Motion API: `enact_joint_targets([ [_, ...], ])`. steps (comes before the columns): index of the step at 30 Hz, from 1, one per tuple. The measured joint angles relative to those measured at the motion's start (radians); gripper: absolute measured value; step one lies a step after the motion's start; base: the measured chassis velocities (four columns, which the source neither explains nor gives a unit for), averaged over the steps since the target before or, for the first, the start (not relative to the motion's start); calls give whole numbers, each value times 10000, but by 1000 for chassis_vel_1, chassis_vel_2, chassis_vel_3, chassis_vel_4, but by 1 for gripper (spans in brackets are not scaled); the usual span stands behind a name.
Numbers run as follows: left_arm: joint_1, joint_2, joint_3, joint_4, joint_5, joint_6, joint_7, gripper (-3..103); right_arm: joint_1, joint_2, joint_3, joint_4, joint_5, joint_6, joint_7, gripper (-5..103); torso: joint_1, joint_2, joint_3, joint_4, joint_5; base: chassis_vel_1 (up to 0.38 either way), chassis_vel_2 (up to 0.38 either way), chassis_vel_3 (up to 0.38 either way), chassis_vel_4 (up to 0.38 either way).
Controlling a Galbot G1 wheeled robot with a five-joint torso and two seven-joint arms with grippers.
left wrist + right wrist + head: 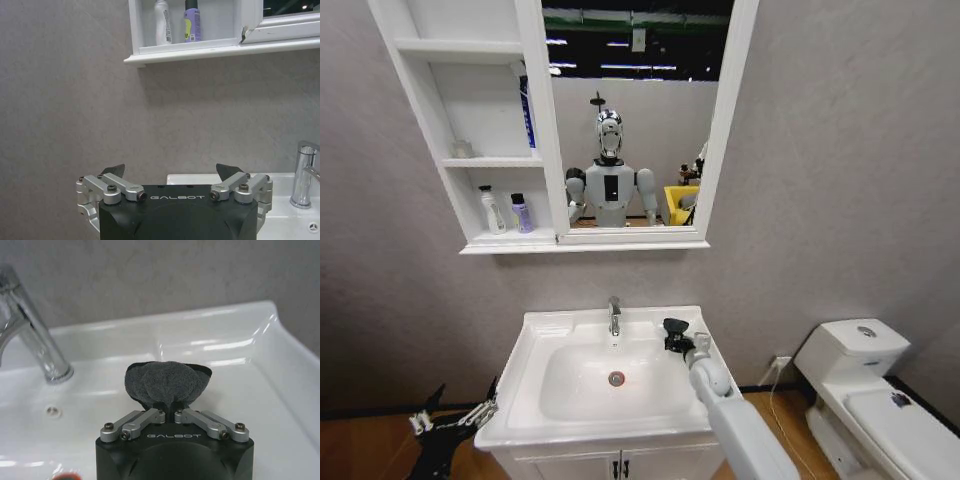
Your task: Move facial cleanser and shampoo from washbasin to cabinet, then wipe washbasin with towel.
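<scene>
My right gripper [678, 342] is shut on the small dark grey towel [672, 326], holding it just above the back right rim of the white washbasin [550, 400], right of the chrome faucet [614, 316]. In the right wrist view the bunched towel [167, 382] bulges out past the closed gripper [170, 412]. A white bottle [492, 210] and a purple bottle with a black cap [521, 213], the facial cleanser and shampoo, stand in the bottom compartment of the cabinet [430, 95]. My left gripper [460, 405] hangs open and empty left of the washbasin, also seen as the left gripper [171, 172].
A mirror [635, 110] adjoins the cabinet and reflects the robot. A white toilet [865, 390] stands to the right. A blue item [527, 110] and a small object [463, 150] sit in the middle compartment. The vanity doors [620, 466] are below the basin.
</scene>
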Motion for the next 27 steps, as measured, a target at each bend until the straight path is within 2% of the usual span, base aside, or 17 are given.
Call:
enact_joint_targets([
  [3,0,0,0,0,0,0,0,100,-138,109,-75,-146,2,-200,25,3,0,0,-1,0,-3,0,0,0,0],
  [5,0,0,0,0,0,0,0,100,-219,102,-87,-223,308,-714,107,3,1,0,-1,-1,-3,0,0,0,0],
  [8,0,0,0,0,0,0,0,100,-235,28,-39,-428,439,-1066,88,3,0,0,0,-2,-3,0,0,0,0],
  [14,0,0,0,0,-1,0,0,100,-133,44,32,-895,401,-1223,-317,3,0,0,-1,-1,-4,0,0,0,0],
  [15,0,0,0,0,0,0,0,100,-57,98,17,-1204,280,-1178,-677,3,0,0,0,-2,-3,0,0,0,0],
  [17,1,0,0,0,0,0,0,100,13,152,-10,-1407,179,-1080,-846,3,1,1,-1,-3,-4,0,0,0,0],
  [20,0,0,0,0,0,1,0,100,343,460,-105,-2258,-434,-533,-1637,3,0,0,-1,-1,-4,0,0,0,0],
  [21,0,0,0,0,0,1,0,100,343,460,-105,-2258,-434,-533,-1637,3,0,0,-1,-1,-4,0,0,0,0],
  [22,0,0,0,0,0,2,0,100,525,620,-153,-2724,-833,-145,-2093,3,1,0,0,-2,-3,0,0,0,0],
  [23,0,0,0,0,0,2,0,100,525,620,-153,-2724,-833,-145,-2093,3,1,0,0,-2,-3,0,0,0,0],
  [24,0,0,0,0,0,2,0,100,776,838,-186,-3244,-1244,107,-2480,3,1,0,1,-1,-3,0,0,0,0],
  [27,0,0,-1,0,0,2,0,100,1181,1257,-192,-4048,-1577,340,-2735,3,1,0,0,-2,-3,0,0,0,0],
])
